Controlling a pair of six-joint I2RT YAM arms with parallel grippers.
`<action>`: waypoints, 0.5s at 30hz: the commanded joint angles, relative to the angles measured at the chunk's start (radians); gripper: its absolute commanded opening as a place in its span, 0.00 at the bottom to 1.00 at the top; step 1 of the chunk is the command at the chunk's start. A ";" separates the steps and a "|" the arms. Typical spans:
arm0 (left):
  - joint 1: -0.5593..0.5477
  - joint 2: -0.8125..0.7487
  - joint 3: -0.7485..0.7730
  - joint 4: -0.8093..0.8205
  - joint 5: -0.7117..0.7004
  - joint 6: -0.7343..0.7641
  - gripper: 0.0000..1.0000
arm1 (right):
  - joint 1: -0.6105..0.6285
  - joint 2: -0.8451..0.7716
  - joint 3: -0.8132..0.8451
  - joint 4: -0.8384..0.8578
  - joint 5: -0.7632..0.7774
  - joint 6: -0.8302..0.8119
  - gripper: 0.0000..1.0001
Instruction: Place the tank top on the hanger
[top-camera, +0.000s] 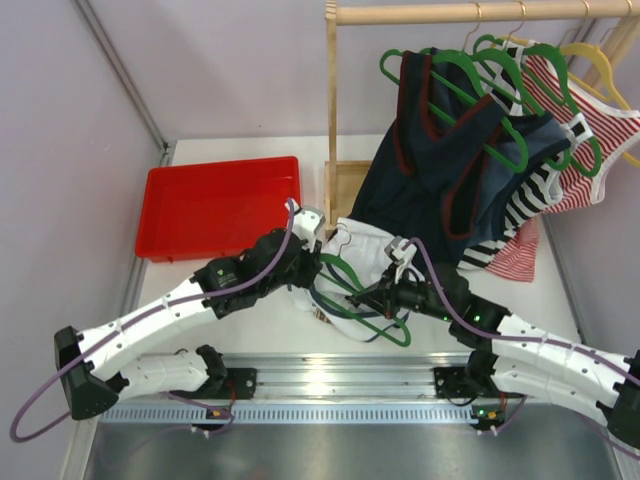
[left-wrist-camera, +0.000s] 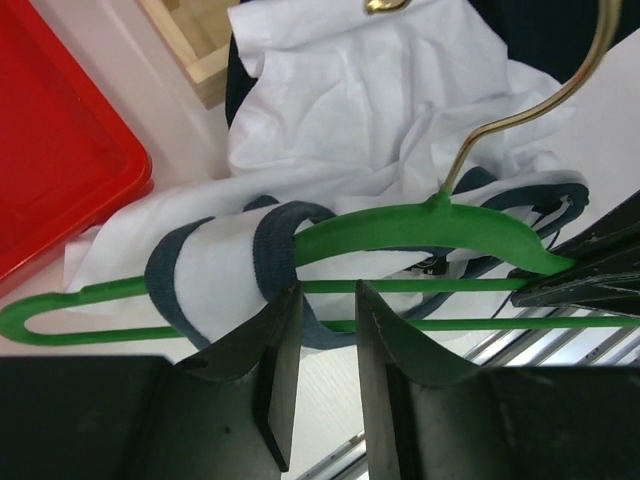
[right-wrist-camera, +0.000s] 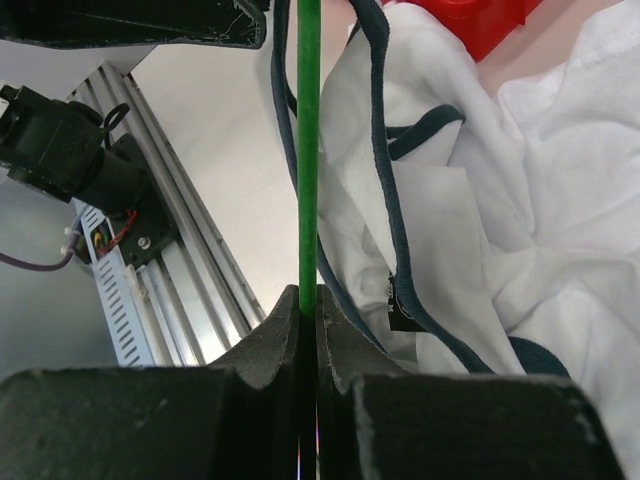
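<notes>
The tank top (top-camera: 365, 240) lies crumpled on the table (top-camera: 265, 335) just to the right of the red tray (top-camera: 215, 205), a white heap edged with navy trim, between the two arms. The hanger (left-wrist-camera: 400, 225) is held up above it, thin and green, its copper hook (left-wrist-camera: 520, 115) curving up over the white cloth. One shoulder strap (left-wrist-camera: 225, 270) is looped around the hanger's arm on the tray side, so the navy edging wraps the green plastic there. The left gripper (left-wrist-camera: 328, 330) hovers right at that spot with its jaws apart — the hanger's two lower bars cross the gap between them, and nothing is pinched. The right gripper (right-wrist-camera: 308, 305), near the middle of the hanger, has its jaws pressed together on the green bar, which runs straight up out of the fingers. Beside that bar a small dark tag (right-wrist-camera: 400, 315) sits at the navy trim — whatever is printed on it is too small to read. Right of the tray's far corner stands a wooden rack (top-camera: 331, 100) hung with a navy top with red trim (top-camera: 410, 190), a red-and-white striped top (top-camera: 590, 150), more green hangers (top-camera: 520, 80) and a yellow hanger (top-camera: 598, 62).
</notes>
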 joint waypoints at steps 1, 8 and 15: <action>0.002 -0.034 -0.014 0.128 0.047 0.048 0.38 | 0.015 0.000 -0.001 0.121 -0.014 -0.003 0.00; 0.002 -0.038 -0.037 0.286 0.138 0.048 0.47 | 0.015 0.007 -0.005 0.119 -0.016 -0.003 0.00; 0.002 0.036 -0.055 0.400 0.127 0.054 0.48 | 0.017 0.008 -0.008 0.119 -0.017 0.000 0.00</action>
